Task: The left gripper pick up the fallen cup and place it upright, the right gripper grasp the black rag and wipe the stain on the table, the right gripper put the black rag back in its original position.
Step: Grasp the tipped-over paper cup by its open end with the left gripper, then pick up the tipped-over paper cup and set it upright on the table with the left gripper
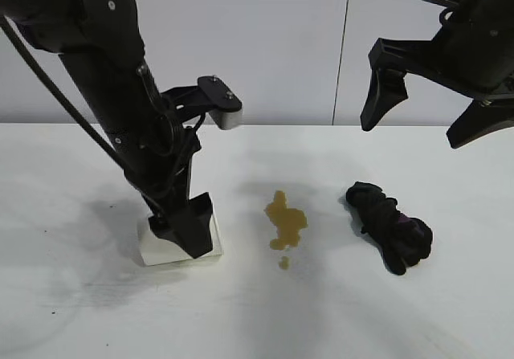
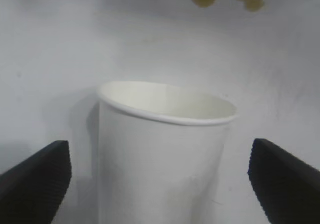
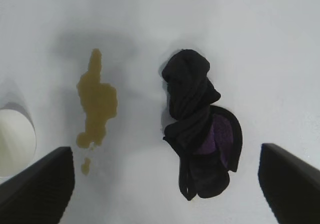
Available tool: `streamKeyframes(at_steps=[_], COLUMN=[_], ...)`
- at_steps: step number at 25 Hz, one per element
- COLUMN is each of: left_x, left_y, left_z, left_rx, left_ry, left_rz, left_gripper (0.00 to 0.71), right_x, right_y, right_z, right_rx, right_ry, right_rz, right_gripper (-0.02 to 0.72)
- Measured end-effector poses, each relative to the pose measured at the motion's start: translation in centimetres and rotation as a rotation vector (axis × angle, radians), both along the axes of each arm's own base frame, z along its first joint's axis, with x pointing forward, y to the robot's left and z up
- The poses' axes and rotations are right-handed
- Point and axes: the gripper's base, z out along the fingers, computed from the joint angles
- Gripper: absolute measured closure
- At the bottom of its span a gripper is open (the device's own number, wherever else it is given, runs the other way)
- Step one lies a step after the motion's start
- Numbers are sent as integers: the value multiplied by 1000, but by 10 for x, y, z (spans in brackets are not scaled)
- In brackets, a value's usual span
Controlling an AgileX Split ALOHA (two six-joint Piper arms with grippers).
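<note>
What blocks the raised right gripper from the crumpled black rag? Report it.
Nothing visible. The right gripper hangs open in the air above the crumpled black rag, which lies on the plain white table, apart from the yellowish-brown stain.

Only the back wall (image 1: 281,46) counts here, seen in the exterior view. It is a pale grey-white, plain flat surface filling the upper part of the frame, from the top edge down to a straight horizontal line where it meets the far edge of the worktop (image 1: 265,311). A thin dark vertical seam (image 1: 344,46) sits right of centre, leaning slightly left toward its base. It splits the wall into a wide left panel (image 1: 265,22) and a narrower right panel (image 1: 377,6). Upper left and upper right corners are partly hidden.
</note>
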Motion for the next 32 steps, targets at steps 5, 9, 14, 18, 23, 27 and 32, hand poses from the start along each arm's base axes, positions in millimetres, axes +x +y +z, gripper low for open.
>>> streamKeyframes(at_steps=[5,9,14,18,23,27,32], left_x=[2,0,-1,0,0,1,-3], left_y=[-5,-9,-10,-10,-11,-13,-16], left_z=[-12,-12,-12,-12,-12,0,37], left_rx=[4,1,3,2,-6,-36,-145], left_ry=[-3,-12,-15,-21,-27,-69,-157], left_rz=[-7,-20,-32,-37,-32,-70,-188], left_gripper=[16,16,82,170,215,224,224], right_x=[0,0,0,0,0,0,0], right_y=[0,0,0,0,0,0,0], right_z=[0,0,0,0,0,0,0], right_rx=[0,0,0,0,0,0,0], right_ry=[0,0,0,0,0,0,0], right_rz=[0,0,0,0,0,0,0], right_gripper=[9,9,9,9,9,9,9])
